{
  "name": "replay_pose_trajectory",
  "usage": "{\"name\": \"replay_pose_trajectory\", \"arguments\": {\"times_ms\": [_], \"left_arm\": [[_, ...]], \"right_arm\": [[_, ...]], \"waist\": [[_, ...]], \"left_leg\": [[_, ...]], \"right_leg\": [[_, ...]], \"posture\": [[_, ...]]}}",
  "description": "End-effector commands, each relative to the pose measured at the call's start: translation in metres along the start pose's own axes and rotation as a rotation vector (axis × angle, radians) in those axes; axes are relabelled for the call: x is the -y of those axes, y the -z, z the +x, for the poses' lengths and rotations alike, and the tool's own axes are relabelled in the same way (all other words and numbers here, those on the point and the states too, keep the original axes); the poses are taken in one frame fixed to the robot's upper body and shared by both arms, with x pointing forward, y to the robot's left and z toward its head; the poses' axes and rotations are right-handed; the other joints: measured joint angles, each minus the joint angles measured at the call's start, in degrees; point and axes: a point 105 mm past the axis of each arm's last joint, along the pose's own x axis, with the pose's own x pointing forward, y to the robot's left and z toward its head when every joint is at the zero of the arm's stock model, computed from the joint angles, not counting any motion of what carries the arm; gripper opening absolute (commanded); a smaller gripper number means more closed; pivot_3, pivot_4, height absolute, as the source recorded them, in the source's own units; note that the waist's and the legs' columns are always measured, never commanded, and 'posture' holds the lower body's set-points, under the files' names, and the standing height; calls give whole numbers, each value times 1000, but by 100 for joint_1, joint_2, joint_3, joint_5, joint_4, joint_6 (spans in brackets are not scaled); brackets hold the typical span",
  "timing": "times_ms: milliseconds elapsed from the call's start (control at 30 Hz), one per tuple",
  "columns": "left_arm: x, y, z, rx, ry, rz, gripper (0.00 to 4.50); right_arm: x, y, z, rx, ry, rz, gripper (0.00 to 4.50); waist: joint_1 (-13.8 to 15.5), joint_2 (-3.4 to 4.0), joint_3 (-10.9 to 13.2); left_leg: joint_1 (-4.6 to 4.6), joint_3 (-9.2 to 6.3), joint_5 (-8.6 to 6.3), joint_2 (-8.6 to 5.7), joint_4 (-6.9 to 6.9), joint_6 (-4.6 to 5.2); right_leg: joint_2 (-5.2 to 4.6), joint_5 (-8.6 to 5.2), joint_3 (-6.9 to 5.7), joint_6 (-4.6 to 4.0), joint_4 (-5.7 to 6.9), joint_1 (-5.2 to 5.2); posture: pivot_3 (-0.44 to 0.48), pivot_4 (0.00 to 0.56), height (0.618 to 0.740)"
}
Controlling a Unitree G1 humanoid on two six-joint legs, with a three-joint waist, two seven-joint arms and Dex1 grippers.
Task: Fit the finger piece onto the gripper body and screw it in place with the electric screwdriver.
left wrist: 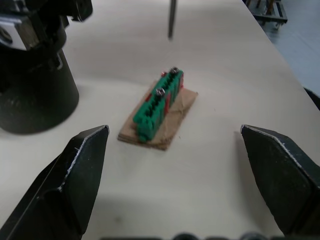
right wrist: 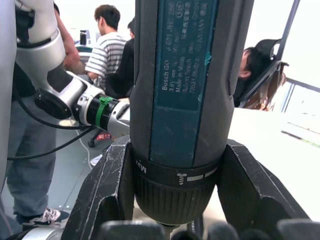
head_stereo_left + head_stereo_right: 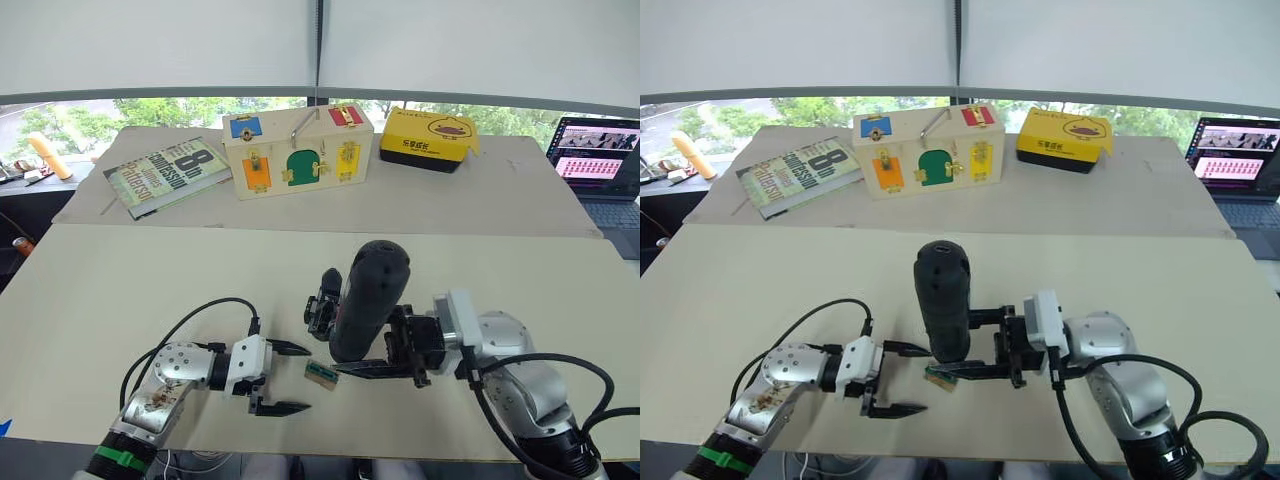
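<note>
The electric screwdriver (image 3: 368, 298), a thick black cylinder, stands upright with its rounded end up, and my right gripper (image 3: 962, 345) is shut on its lower part. In the right wrist view its barrel (image 2: 182, 75) sits between both fingers (image 2: 107, 195). The gripper body (image 3: 322, 308), a small black blocky part, rests on the table just left of the screwdriver and is partly hidden by it. My left gripper (image 3: 285, 378) is open on the table, empty, pointing at a small tan-and-green block (image 3: 320, 373). The finger piece is on the gripper body.
The tan-and-green block (image 1: 160, 107) lies between my open left fingers (image 1: 75, 170), a little ahead of them. At the back stand a book (image 3: 165, 175), a wooden lock box (image 3: 297, 152), a yellow box (image 3: 428, 138) and a laptop (image 3: 600, 155). People sit nearby.
</note>
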Motion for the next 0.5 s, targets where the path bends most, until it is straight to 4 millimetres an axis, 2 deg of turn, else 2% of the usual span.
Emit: {"name": "replay_pose_trajectory", "arguments": {"times_ms": [33, 500], "left_arm": [[7, 4, 7, -1, 26, -20, 4500], [10, 7, 16, 1, 41, -16, 4500]], "right_arm": [[1, -11, 4, 34, -21, -71, 1904], [2, -9, 3, 21, -8, -78, 1904]], "waist": [[4, 1, -1], [21, 5, -5]], "left_leg": [[0, -1, 0, 0, 0, 0], [0, -7, -2, -3, 1, 8]], "right_leg": [[-1, 0, 0, 0, 0, 0], [-10, 2, -5, 3, -4, 6]], "posture": [[0, 150, 740], [0, 150, 740]]}}
